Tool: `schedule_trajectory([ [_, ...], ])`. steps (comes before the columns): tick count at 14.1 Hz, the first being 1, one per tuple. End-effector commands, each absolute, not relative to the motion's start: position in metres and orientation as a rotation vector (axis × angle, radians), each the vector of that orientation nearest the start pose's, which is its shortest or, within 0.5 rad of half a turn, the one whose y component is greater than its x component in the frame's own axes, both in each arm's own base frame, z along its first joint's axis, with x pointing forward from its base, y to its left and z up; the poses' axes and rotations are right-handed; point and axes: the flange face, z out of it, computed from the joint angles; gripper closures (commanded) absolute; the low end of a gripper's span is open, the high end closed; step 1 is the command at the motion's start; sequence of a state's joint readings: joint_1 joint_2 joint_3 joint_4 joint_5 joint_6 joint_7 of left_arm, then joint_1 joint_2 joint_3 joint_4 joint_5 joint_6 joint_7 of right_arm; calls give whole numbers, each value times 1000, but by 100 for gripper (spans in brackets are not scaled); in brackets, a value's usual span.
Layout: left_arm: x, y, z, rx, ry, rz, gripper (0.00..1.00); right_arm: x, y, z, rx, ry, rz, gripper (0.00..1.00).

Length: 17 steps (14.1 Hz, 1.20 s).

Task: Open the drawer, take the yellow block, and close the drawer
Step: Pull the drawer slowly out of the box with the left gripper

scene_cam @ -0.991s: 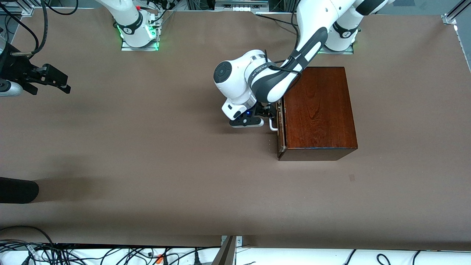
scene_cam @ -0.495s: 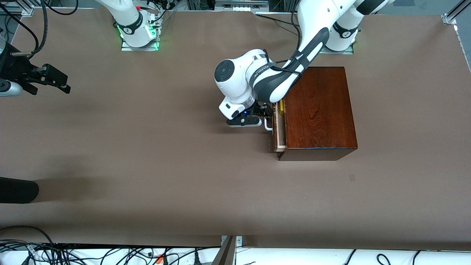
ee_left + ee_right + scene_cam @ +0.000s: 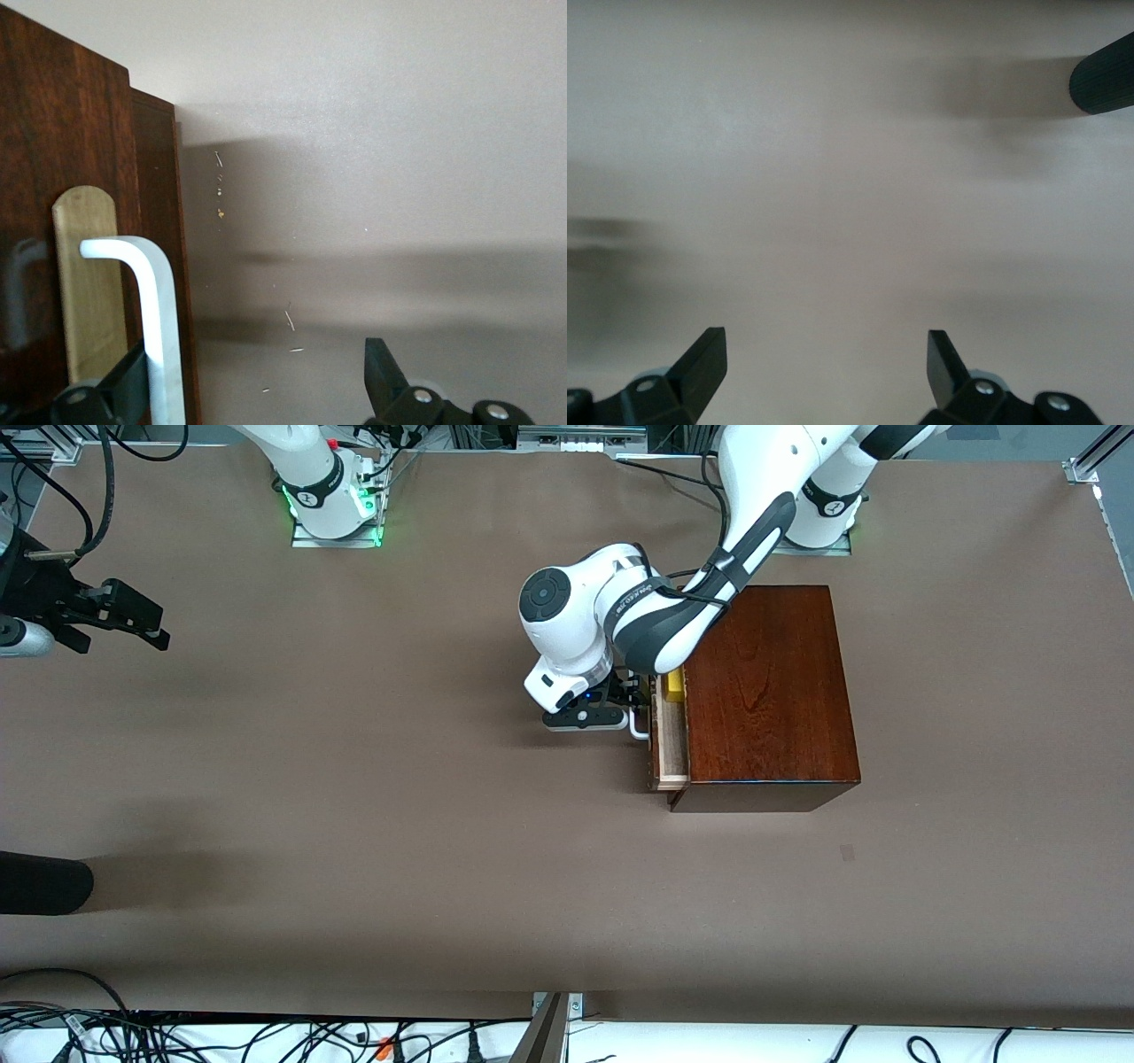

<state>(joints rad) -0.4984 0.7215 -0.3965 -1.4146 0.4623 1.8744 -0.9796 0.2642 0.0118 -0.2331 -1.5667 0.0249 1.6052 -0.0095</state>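
The mahogany box stands near the left arm's base. Its drawer is pulled partly out toward the right arm's end, showing a strip of pale tray. The yellow block lies in the tray, half under the arm. My left gripper is open at the drawer front. One finger is hooked between the white handle and the front; the other stands off over the table. My right gripper is open and empty, waiting over the right arm's end of the table.
The brown table stretches from the drawer front to the right arm's end. A black rounded object juts in at that end, nearer the front camera; it also shows in the right wrist view. Cables lie along the table's near edge.
The left gripper has moved toward the right arm's end, drawing the drawer out of the box by its handle. The yellow block has come into sight. The right arm has not moved.
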Motion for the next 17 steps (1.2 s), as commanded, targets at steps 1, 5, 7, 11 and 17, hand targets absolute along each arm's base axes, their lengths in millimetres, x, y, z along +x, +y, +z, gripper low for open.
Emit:
schedule_trajectory([
  [1, 481, -529, 284, -3018, 50, 9, 0, 562, 17, 627, -3114, -52, -48, 0],
  [5, 465, -544, 281, -3022, 15, 16, 0, 562, 17, 627, -3114, -54, -48, 0],
  [7, 459, -551, 281, -3029, 12, 9, 0, 562, 17, 627, -3114, -52, -48, 0],
  [11, 455, -554, 284, -3030, 12, 3, 0, 563, 17, 627, -3114, -52, -51, 0],
  [17, 455, -547, 295, -3002, 18, 15, 0, 563, 17, 628, -3114, -52, -53, 0],
])
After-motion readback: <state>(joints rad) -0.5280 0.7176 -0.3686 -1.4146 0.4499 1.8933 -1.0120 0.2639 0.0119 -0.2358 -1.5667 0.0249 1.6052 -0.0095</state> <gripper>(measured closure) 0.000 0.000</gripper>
